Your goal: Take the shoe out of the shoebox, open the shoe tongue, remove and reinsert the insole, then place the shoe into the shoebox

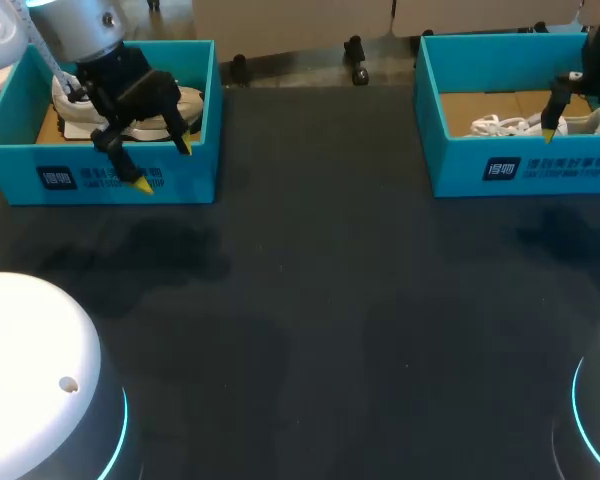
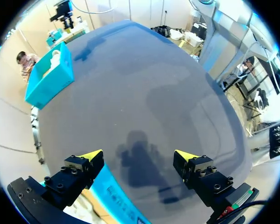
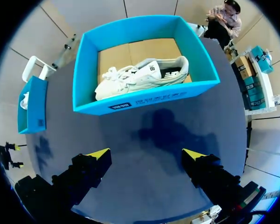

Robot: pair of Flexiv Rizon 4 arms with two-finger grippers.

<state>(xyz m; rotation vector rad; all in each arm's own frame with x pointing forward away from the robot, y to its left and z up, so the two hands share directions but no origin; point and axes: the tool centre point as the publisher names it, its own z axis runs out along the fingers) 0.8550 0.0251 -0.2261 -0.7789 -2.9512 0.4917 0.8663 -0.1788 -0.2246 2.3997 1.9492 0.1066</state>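
Two teal shoeboxes stand well apart on the dark table (image 1: 310, 290). The left shoebox (image 1: 20, 165) holds a pale shoe (image 1: 185, 103). Your left gripper (image 1: 163, 166) hangs over this box's front wall, its yellow-tipped fingers spread wide and holding nothing. The right shoebox (image 3: 144, 99) holds a white shoe (image 3: 140, 77), which lies lengthwise on the cardboard floor close to the front wall. Your right gripper (image 3: 147, 154) hovers near that front wall with the box ahead of it, its fingers likewise wide apart and empty.
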